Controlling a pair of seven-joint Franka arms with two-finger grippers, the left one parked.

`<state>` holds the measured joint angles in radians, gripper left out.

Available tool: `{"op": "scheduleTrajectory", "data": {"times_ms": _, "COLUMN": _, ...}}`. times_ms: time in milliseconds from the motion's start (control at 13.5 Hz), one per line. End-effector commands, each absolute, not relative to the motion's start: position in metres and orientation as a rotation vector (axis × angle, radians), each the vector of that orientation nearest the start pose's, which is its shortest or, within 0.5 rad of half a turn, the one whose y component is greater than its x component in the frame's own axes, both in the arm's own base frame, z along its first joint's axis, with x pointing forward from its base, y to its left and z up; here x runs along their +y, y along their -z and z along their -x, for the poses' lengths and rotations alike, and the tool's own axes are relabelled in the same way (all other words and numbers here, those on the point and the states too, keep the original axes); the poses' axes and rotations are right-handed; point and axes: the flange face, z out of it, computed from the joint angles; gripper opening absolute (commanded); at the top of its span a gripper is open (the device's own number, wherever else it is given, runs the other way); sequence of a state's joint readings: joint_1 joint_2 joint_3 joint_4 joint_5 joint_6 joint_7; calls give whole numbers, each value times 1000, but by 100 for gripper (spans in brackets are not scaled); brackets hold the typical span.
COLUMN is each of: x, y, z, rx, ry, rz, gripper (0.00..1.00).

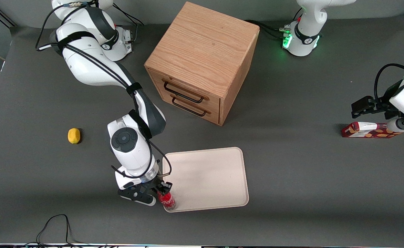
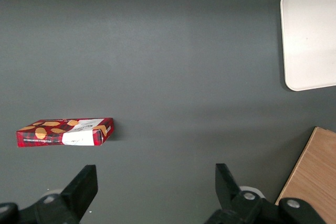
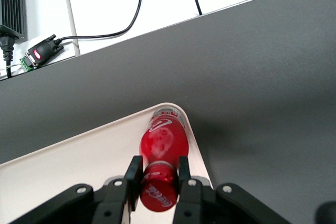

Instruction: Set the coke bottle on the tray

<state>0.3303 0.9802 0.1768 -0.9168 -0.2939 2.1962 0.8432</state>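
My hand (image 1: 161, 191) sits over the tray's corner nearest the front camera, toward my working end of the surface, and it is clamped on the coke bottle (image 1: 167, 201). In the wrist view my two fingers (image 3: 134, 176) press against either side of the bottle (image 3: 161, 150) just below its red cap, which points back toward my wrist. The bottle is held base down right in that rounded corner of the tray (image 3: 68, 156), close against the raised rim, with its white lettering showing on the red body. It leans at a tilt under my hand, and I cannot tell whether its base rests fully on the tray floor.

The tray (image 1: 208, 179) is otherwise bare cream-white, lying flat on the dark grey surface (image 1: 291, 179).

Farther from the front camera than my hand, a lemon (image 1: 73, 135) lies alone toward my working end of the surface, well apart from the tray. At about the same depth, toward the parked arm's end, a red snack box (image 1: 367, 131) lies flat.

Farther still stands a wooden drawer cabinet (image 1: 202, 62), its two drawers with black handles shut.
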Motion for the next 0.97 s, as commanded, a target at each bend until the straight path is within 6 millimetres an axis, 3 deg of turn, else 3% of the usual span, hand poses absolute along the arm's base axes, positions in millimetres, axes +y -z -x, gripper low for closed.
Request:
{"op": "scheduleTrajectory", "data": {"times_ms": 0, "x": 336, "y": -330, "z": -743, "rx": 488, "ry": 511, "rz": 2980, "gripper": 15}}
{"op": "scheduleTrajectory", "data": {"times_ms": 149, "x": 337, "y": -332, "z": -743, "rx": 496, "ry": 512, "rz": 2976, "gripper": 20}}
{"op": "scheduleTrajectory", "data": {"times_ms": 297, "x": 337, "y": -333, "z": -743, "rx": 515, "ry": 510, "rz": 2968, "gripper": 35}}
{"op": "scheduleTrajectory", "data": {"times_ms": 372, "x": 337, "y": -333, "z": -743, "rx": 579, "ry": 498, "rz": 2945, "gripper": 92}}
{"op": "scheduleTrajectory", "data": {"times_ms": 446, "x": 339, "y": -334, "z": -742, "rx": 641, "ry": 495, "rz": 2924, "gripper": 100}}
{"op": "scheduleTrajectory", "data": {"times_ms": 892, "x": 337, "y": -342, "z": -739, "rx": 665, "ry": 456, "rz": 2955, "gripper": 100}}
